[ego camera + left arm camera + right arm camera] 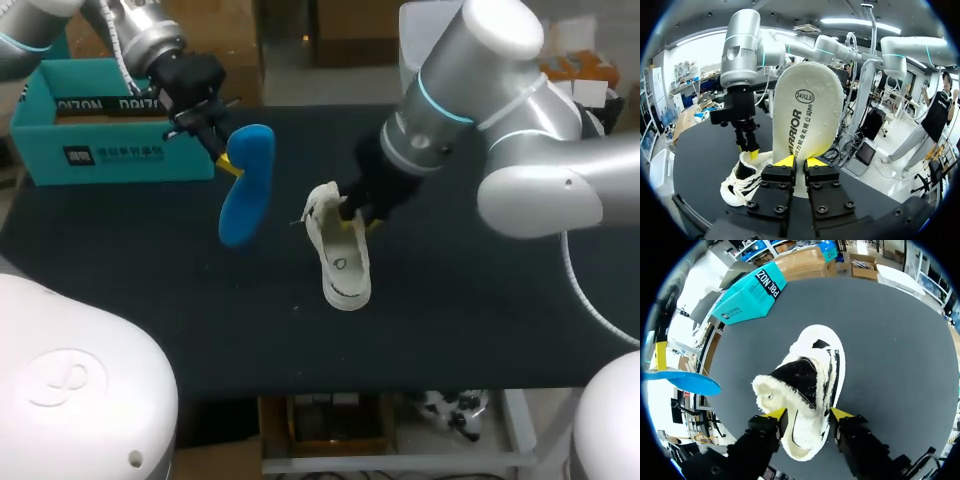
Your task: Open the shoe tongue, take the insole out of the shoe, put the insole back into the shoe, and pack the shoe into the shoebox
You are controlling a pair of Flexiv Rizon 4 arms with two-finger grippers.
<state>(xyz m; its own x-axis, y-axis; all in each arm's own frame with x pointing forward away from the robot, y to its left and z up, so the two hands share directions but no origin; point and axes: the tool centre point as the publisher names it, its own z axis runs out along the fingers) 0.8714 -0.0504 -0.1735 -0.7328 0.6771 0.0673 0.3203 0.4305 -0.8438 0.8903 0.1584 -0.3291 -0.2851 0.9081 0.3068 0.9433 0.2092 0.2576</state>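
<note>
On dark tabletop [480, 300] — white shoe [340, 265], teal shoebox [110, 150] well apart.

Shoebox [60, 150] partly behind left arm [150, 40]

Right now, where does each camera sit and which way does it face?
Head: above and behind, looking down on the table; left arm, right arm show.
Left wrist: on the left arm, looking along the left gripper holding the insole.
Right wrist: on the right arm, looking down at the shoe under the right gripper.
Shared: all show insole and shoe.
</note>
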